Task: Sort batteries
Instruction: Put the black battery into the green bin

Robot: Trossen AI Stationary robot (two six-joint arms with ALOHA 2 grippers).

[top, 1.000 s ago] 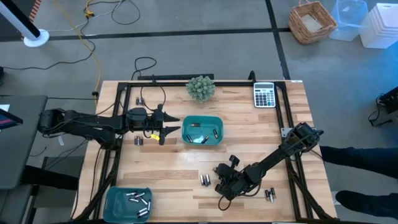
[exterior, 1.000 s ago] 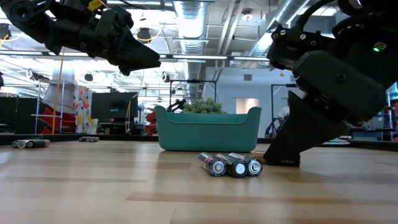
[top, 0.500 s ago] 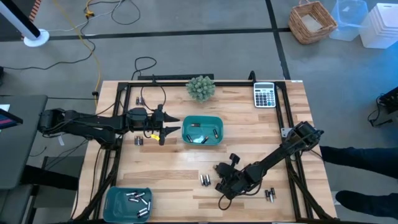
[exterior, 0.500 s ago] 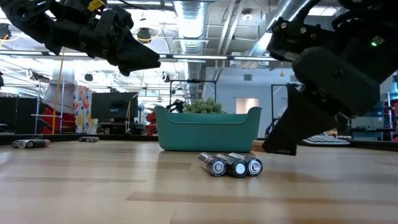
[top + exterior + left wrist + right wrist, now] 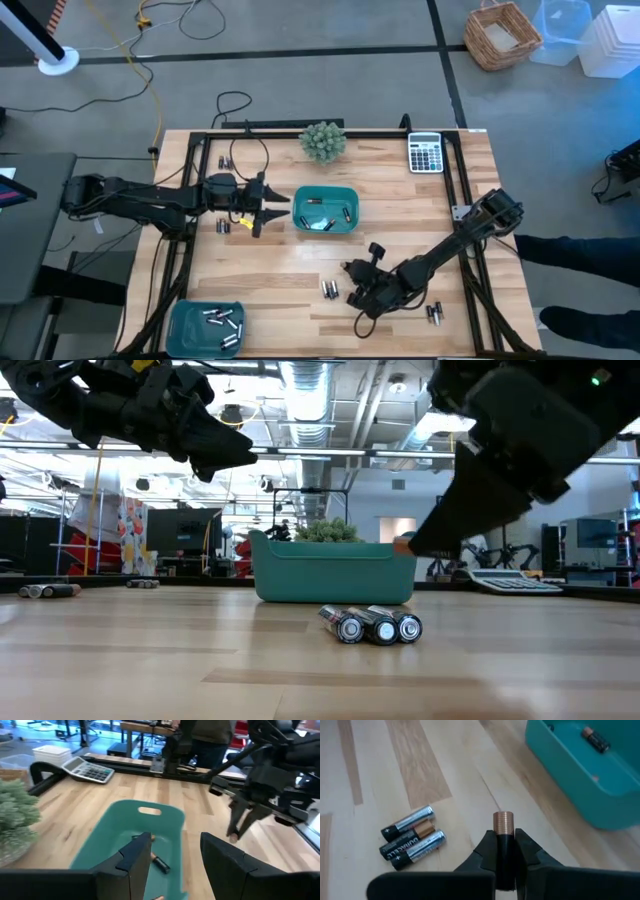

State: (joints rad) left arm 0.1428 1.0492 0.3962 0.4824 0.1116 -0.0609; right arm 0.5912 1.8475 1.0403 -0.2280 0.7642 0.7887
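Observation:
My right gripper (image 5: 504,839) is shut on one black battery with a copper end (image 5: 503,820). It hangs above the table's near middle (image 5: 352,272). Three batteries (image 5: 412,838) lie side by side on the wood just beside it (image 5: 372,626). A teal tray (image 5: 325,210) at mid-table holds a few batteries (image 5: 159,862). My left gripper (image 5: 172,855) hovers open at that tray's left end (image 5: 264,205). A second teal tray (image 5: 205,325) at the near left corner holds several batteries. My right gripper pinches the battery's black body (image 5: 504,851) between its two fingers. The battery lies along the fingers, its copper end sticking out past the fingertips. The fingers slant downward toward the table's left. The battery is lifted clear of the table (image 5: 403,543).
Loose batteries lie left of the middle tray (image 5: 223,226), near the far left (image 5: 225,160) and at the near right (image 5: 433,313). A small plant (image 5: 323,140) and a grey calculator (image 5: 425,152) stand along the far edge. A person stands beyond the table's right side.
My right gripper has risen from the tabletop with the battery, which is now clear of the wood, and its wrist has rolled a little. The three batteries on the table have stayed where they were.

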